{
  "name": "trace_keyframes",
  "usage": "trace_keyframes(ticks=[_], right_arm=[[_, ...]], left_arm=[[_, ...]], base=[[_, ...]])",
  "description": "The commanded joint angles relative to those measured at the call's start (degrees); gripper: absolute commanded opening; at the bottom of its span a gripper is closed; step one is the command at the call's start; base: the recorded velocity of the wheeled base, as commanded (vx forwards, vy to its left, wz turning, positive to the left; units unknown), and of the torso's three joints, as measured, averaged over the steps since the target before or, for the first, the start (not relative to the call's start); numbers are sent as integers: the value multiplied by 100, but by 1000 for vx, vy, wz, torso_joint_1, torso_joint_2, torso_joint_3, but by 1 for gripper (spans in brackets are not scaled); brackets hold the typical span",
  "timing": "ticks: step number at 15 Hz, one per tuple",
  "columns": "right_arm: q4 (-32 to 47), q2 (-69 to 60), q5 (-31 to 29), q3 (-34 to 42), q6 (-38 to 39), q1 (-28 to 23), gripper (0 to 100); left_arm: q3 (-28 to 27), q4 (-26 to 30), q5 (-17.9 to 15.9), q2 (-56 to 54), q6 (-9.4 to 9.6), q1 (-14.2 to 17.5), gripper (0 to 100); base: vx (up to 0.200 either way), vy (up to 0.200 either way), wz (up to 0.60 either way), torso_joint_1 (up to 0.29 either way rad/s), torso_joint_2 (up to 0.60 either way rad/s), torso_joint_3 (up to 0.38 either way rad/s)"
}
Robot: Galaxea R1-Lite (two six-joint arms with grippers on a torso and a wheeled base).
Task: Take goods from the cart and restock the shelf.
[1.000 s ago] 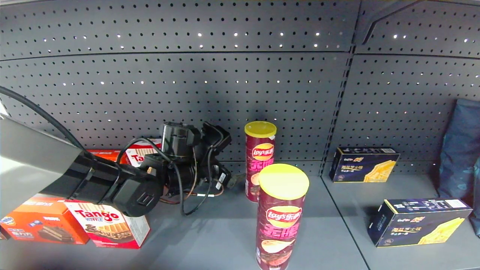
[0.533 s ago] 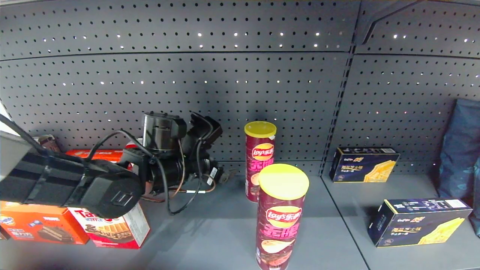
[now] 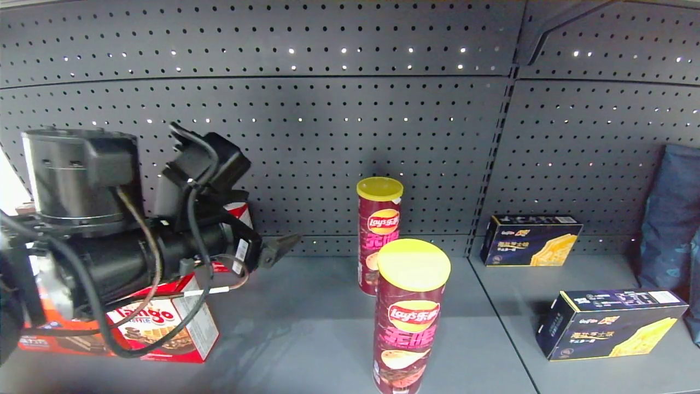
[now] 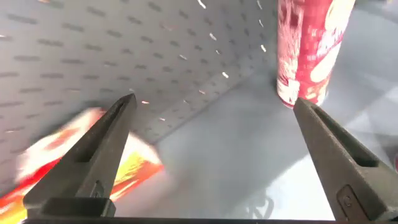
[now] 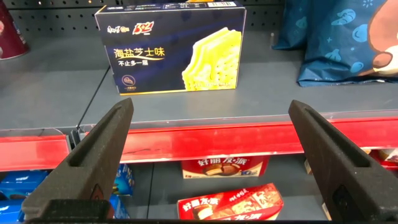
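Left claw (image 4: 212, 102) hangs spread and empty above the shelf (image 3: 306, 334), just beside the red wafer box (image 3: 175, 328) and well left of the front chip can (image 3: 413, 312); right claw (image 5: 211, 104) gapes empty too, facing a dark biscuit box (image 5: 171, 46) near the shelf front. Goods stand shelved on both sides; I judge one placement finished and another fetch from the cart due, since I hold nothing.

Chip cans (image 3: 411, 317): two.
Dark blue boxes (image 3: 612, 323): two.
Red-and-white wafer boxes (image 3: 164, 325): two, the farther one is half hidden.
Orange boxes (image 3: 54, 345): two, mostly hidden.
Blue bag (image 3: 670, 219): one for certain, maybe more.
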Motion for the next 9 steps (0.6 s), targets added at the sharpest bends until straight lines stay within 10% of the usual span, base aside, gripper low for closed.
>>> trace_keyframes(ticks=[1,9], right_arm=[[2,9,1,1,6,1,100],[10,17,229,1,-38,18,100]], left_arm=[[373,23,243,-980,-5,18,100],[1700,-12,823,-2474,-49,0,100]], base=[[0,0,0,0,0,0],[0,0,0,0,0,0]])
